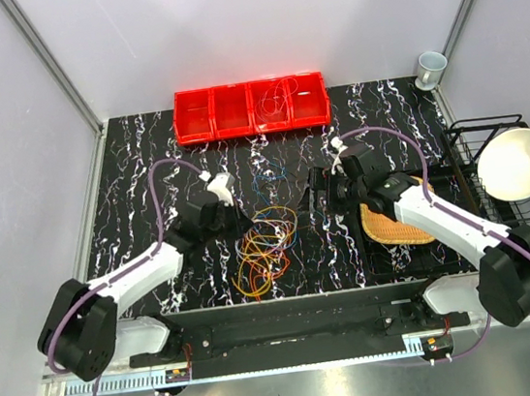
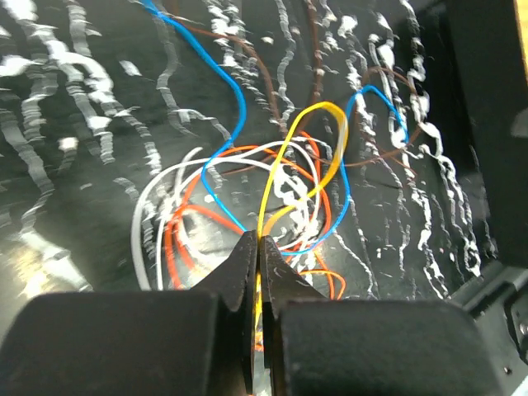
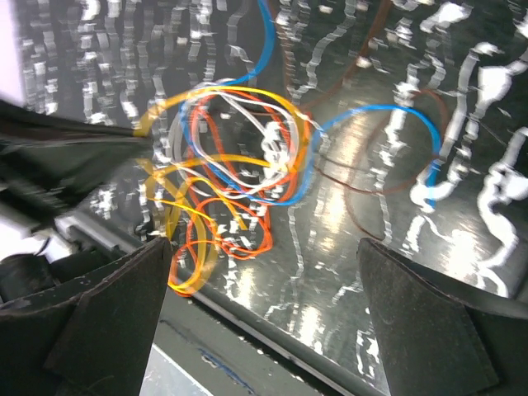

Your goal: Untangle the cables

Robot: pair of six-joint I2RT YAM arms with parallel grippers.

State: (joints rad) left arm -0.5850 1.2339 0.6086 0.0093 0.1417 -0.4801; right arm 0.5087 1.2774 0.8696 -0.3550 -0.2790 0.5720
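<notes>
A tangle of thin cables in orange, yellow, blue, white and brown lies on the black marbled table between the arms. My left gripper sits at the tangle's left edge. In the left wrist view its jaws are shut on a yellow cable that loops up over the pile. My right gripper is open and empty just right of the tangle. In the right wrist view its fingers frame the pile, which lies ahead and to the left.
A red bin with four compartments stands at the back, with some thin wires in its third compartment. A woven yellow mat lies under my right arm. A black wire rack with a white bowl stands at the right. A cup is at the back right.
</notes>
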